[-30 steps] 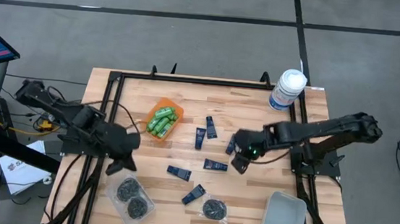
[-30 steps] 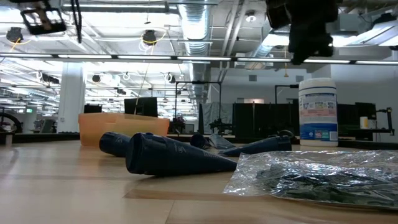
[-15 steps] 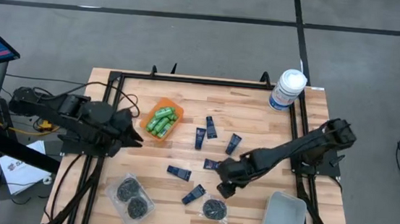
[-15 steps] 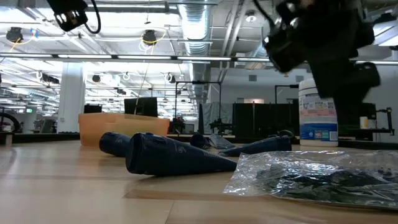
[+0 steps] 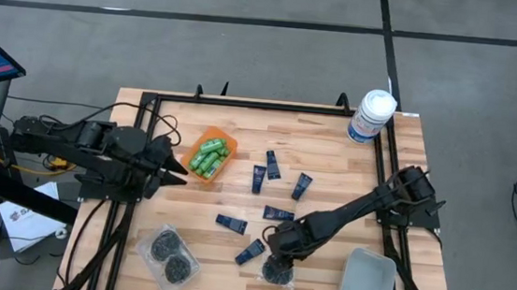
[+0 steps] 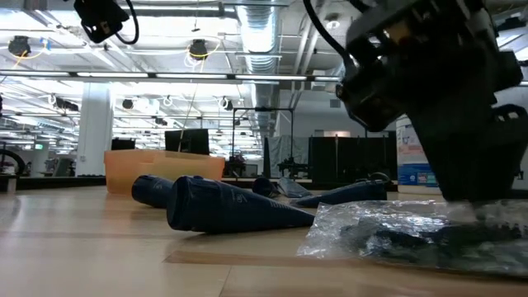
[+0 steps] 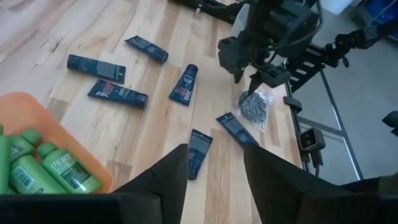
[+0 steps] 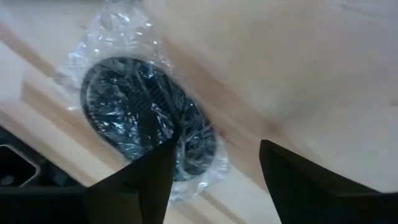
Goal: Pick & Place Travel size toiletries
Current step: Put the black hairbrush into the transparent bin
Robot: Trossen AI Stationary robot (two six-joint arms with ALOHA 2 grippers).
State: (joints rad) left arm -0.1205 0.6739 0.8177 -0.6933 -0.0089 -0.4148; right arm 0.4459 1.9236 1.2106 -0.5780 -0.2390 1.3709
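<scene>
A black round piece in a clear packet (image 5: 276,271) lies flat near the table's near edge. My right gripper (image 5: 279,254) hangs open just above it. In the right wrist view the right gripper (image 8: 217,146) has one finger over the packet (image 8: 146,127) and the other over bare wood. Several navy tubes (image 5: 278,213) lie flat mid-table. An orange tray (image 5: 226,142) holds green bottles (image 5: 207,156). My left gripper (image 5: 178,168) is open, raised beside that tray. A packet with two black pieces (image 5: 169,255) lies near-left. My right gripper comes down on the single-piece packet (image 6: 412,235) from above. One fingertip (image 8: 163,152) stands over the packet's edge by the black disc. I cannot tell whether it touches the film. The packet lies flat on the table.
A white canister with a blue label (image 5: 371,115) stands at the far right corner. A grey bin (image 5: 365,284) sits near right. A dark frame (image 5: 144,107) borders the table. A navy tube (image 5: 250,251) lies close left of the right gripper.
My right gripper has swung from mid-right of the table toward the near edge and leftward, dropping low over the single-piece packet. My left gripper has moved toward the far edge, up beside the orange tray, and turned to point toward the table's right.
</scene>
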